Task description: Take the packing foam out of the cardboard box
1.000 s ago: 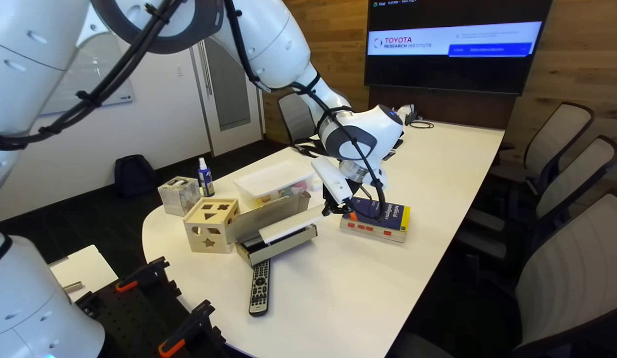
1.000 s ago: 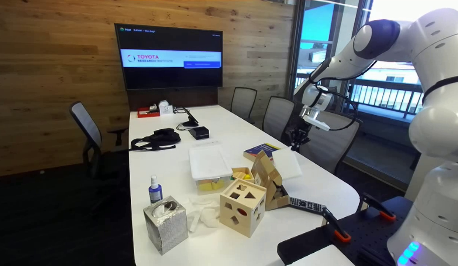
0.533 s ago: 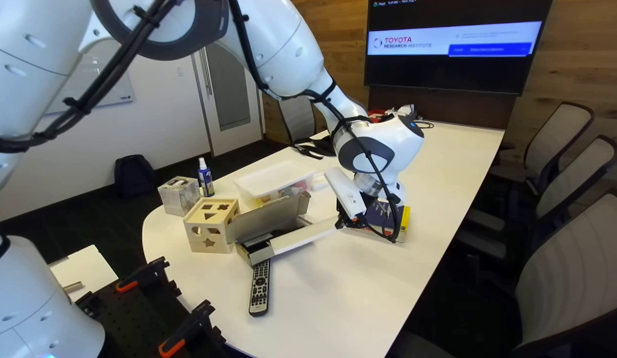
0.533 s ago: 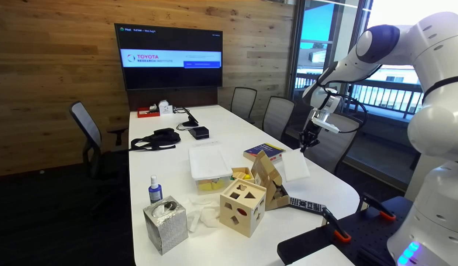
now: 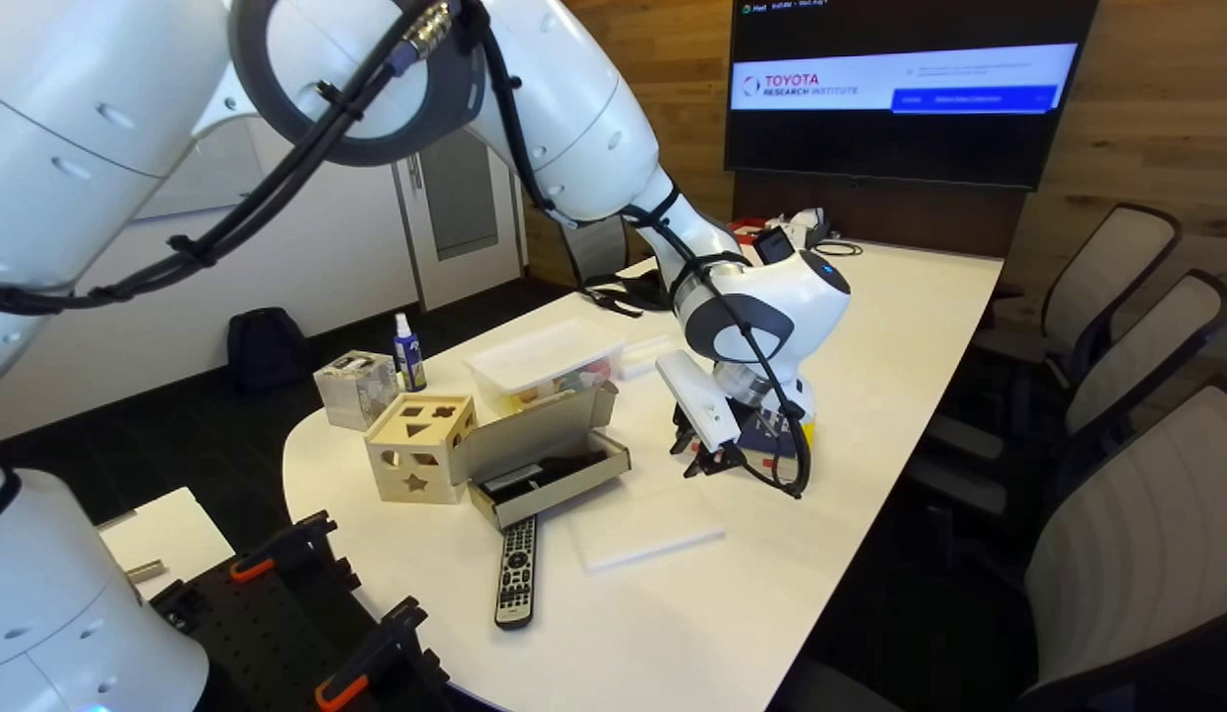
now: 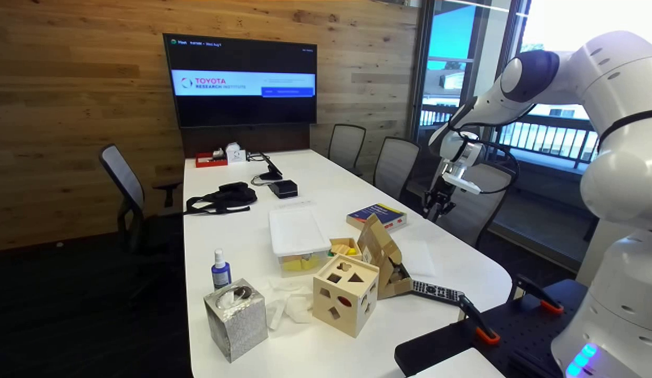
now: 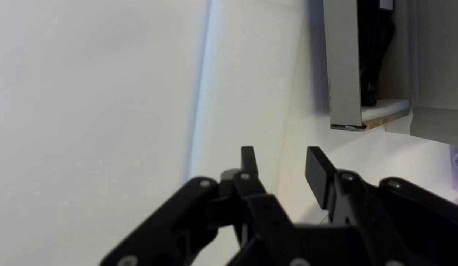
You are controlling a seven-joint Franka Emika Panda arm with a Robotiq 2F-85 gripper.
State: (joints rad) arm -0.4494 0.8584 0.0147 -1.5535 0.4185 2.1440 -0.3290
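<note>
Wrist view: gripper [image 7: 281,160] parted; packing foam [image 7: 249,81] flat beside cardboard box [image 7: 344,70].

We see white packing foam [image 5: 645,524] with a tan-brown cardboard box [image 6: 378,248] to its left, both on a white table [image 5: 653,633]. Our gripper [image 7: 281,155] is black. Farther off, a navy book [image 6: 375,213] carries a yellow edge. On the left we find a pale wooden cube [image 6: 352,290], a silver, scale-patterned tissue box [image 6: 239,321] and a blue, white-capped bottle [image 6: 221,274].

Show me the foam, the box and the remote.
Foam [image 5: 645,530]: in an exterior view, on its top face.
Box [image 5: 566,489]: in an exterior view, on its outer wall.
Remote [image 5: 516,576]: in an exterior view, on its buttons.
</note>
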